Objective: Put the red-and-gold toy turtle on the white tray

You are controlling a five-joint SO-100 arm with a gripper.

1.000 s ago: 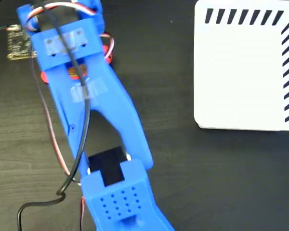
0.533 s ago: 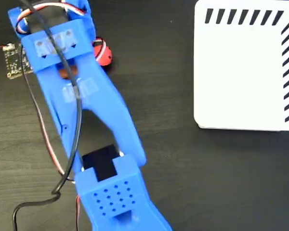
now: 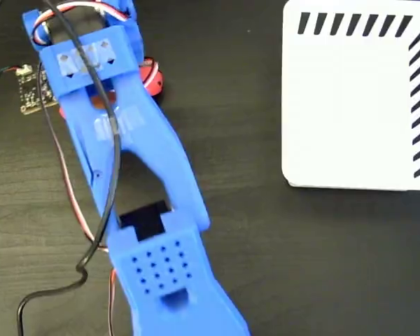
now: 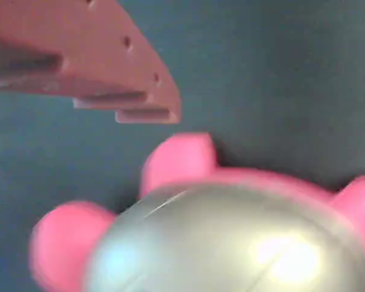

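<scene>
Gripper state I cannot tell: in the wrist view only one finger of mine shows, a reddish plate coming from the upper left, and the other one is out of frame. This finger hangs above the red-and-gold toy turtle with dark table between them, so it is not touching the toy there.

From the largest thing: the dark wooden table fills the fixed view. My blue arm lies across its left half, from the bottom edge up to the top left corner, and it hides the gripper fully. The white tray sits at the upper right, with black diagonal stripes along its top and right edges, and nothing lies on it. It is well apart from my arm.

A small circuit board lies just left of the arm's upper end.

The turtle is smallest: only a red bit shows at the right side of my wrist in the fixed view. In the wrist view its shiny shell looks rather silver, maybe from blur, with pink-red feet around.
</scene>
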